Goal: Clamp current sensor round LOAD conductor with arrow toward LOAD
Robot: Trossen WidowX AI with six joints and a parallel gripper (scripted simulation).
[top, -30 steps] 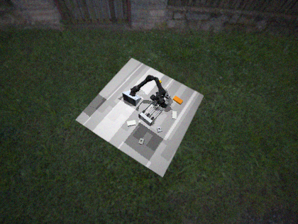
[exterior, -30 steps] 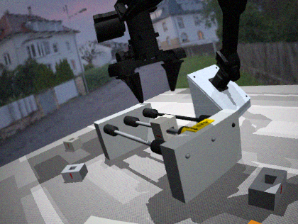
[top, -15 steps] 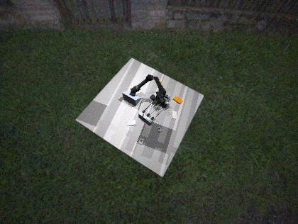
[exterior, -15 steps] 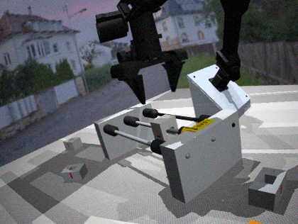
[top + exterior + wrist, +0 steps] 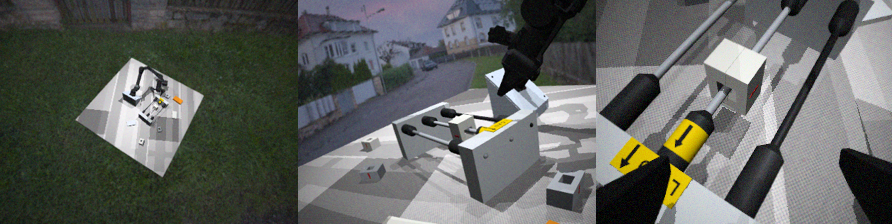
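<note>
The white sensor sits round the middle conductor, near its yellow-sleeved end. Its two halves look together, with a thin seam on top; the latch cannot be made out. A red mark shows on one side face, but its direction is unclear. A yellow label with an arrow and partly hidden lettering lies on the near end plate. My gripper is open and empty, its fingers wide apart above that plate, away from the sensor.
Outer rods run on both sides of the sensor between upright end plates. Grey hollow blocks, a pale block, an orange block and a white flat piece lie around the rack.
</note>
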